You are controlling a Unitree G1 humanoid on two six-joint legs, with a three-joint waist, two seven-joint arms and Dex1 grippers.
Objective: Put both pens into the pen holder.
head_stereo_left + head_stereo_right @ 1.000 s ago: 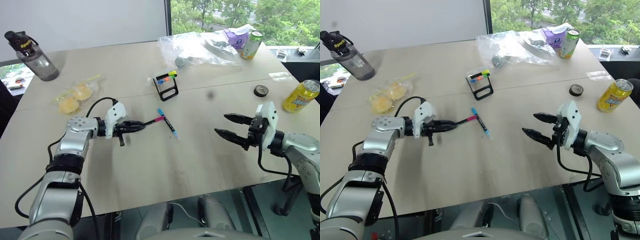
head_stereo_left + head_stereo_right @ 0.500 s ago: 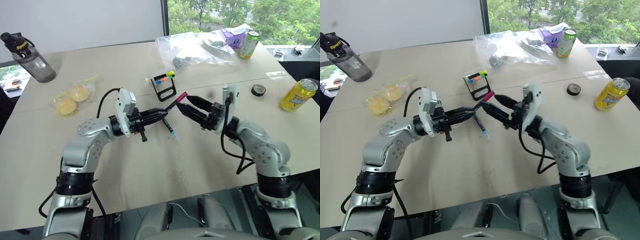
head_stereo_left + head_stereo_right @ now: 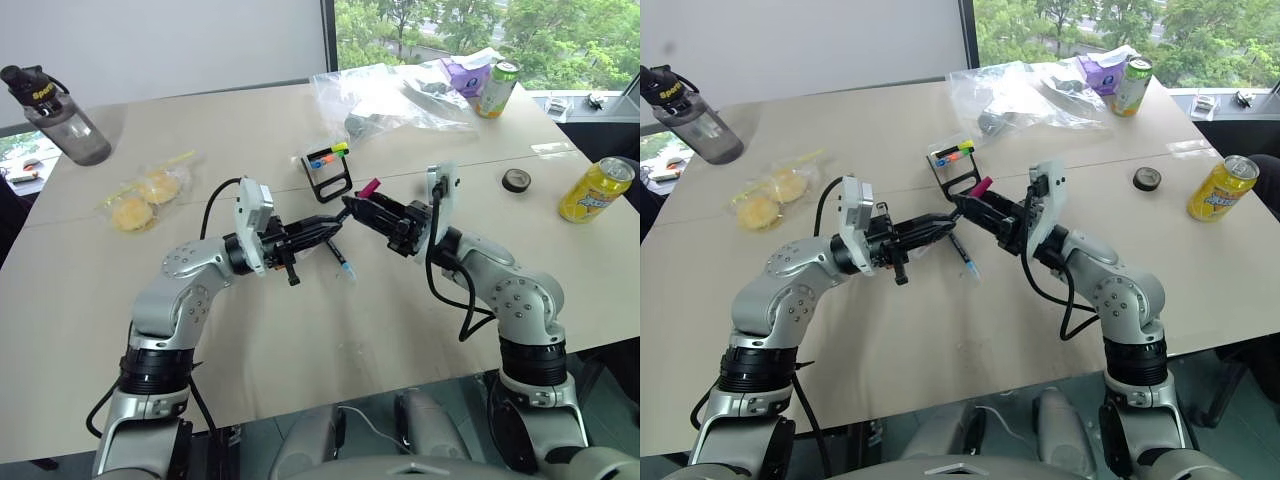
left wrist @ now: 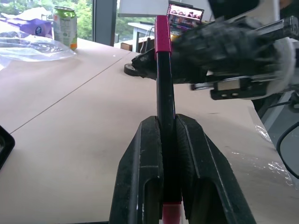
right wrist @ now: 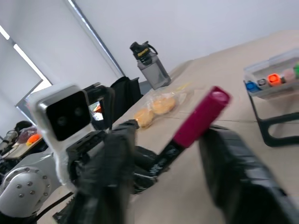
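The left claw [image 3: 318, 229] is clamped on the black pen [image 4: 165, 88], which juts stiffly ahead. Its pink end sits between the right claw's [image 3: 368, 209] fingers, which still look slightly apart. Light, rigid and smooth, it could swivel, so take the barrel. The blue pen [image 3: 337, 248] lies just below both claws; the holder [image 3: 331, 171] stands beyond.

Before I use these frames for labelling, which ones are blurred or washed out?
Left wrist view: the left gripper and black pen are sharp, the right gripper beyond is smeared. Right wrist view: its own fingers are blurred and the pen's pink end is soft. Head views: crisp, though the plastic bag by the window glares.
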